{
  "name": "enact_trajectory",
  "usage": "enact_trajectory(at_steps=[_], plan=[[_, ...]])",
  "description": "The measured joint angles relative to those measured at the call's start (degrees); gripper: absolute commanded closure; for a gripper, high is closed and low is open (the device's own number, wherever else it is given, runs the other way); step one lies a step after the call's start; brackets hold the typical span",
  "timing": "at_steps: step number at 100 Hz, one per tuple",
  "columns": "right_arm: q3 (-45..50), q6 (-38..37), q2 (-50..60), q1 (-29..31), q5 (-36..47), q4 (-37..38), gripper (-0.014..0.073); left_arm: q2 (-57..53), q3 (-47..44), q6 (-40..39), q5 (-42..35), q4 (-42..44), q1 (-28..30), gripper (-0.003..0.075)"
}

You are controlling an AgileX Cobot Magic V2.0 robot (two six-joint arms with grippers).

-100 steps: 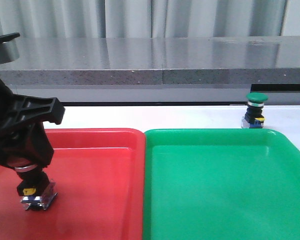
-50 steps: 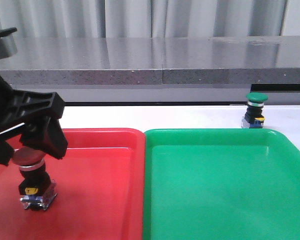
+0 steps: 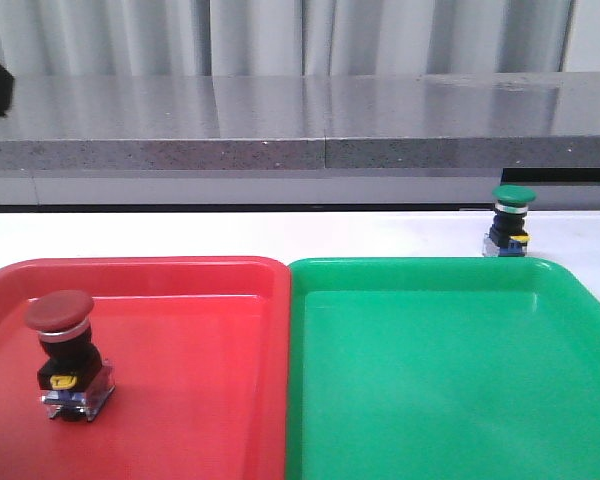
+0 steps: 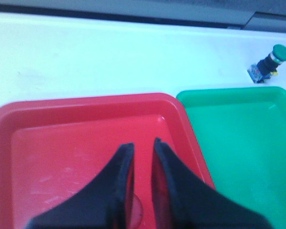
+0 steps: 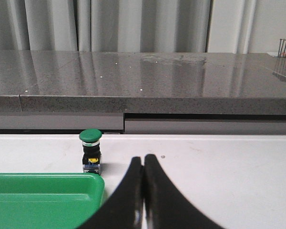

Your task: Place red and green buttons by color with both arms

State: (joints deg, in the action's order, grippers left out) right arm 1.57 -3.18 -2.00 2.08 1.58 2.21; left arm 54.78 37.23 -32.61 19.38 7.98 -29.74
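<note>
red button (image 3: 64, 356) upright in red tray (image 3: 200, 400) | left gripper (image 4: 142, 148) narrow | right gripper (image 5: 143, 162) closed

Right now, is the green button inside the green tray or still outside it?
Outside. The green button stands upright on the white table just beyond the green tray's far rim.

one button (image 3: 66, 357) in left tray (image 3: 200, 400)

Your left gripper (image 4: 140, 148) holds its two dark fingers nearly together, a narrow gap between them, tips pointing toward 12 o'clock. Your right gripper (image 5: 143, 160) has its fingers pressed together, empty.
</note>
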Motion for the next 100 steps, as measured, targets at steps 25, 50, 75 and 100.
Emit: enact_trajectory(at_steps=[25, 50, 75, 100], plan=[[0.0, 0.0, 0.0, 0.0, 0.0, 0.0, 0.0657, -13.03, -2.34, 0.0, 2.97, 4.25, 1.79, 0.0741], [0.0, 0.0, 0.0, 0.0, 0.0, 0.0, 0.0657, -23.95, -5.93, 0.0, 8.09, 8.17, 1.87, 0.0741], [0.0, 0.0, 0.0, 0.0, 0.0, 0.0, 0.0657, -32.51, -8.85, 0.0, 16.49, 9.19, 1.87, 0.0741], [0.0, 0.0, 0.0, 0.0, 0.0, 0.0, 0.0657, -43.01, -12.41, 0.0, 18.06, 14.55, 2.0, 0.0741]])
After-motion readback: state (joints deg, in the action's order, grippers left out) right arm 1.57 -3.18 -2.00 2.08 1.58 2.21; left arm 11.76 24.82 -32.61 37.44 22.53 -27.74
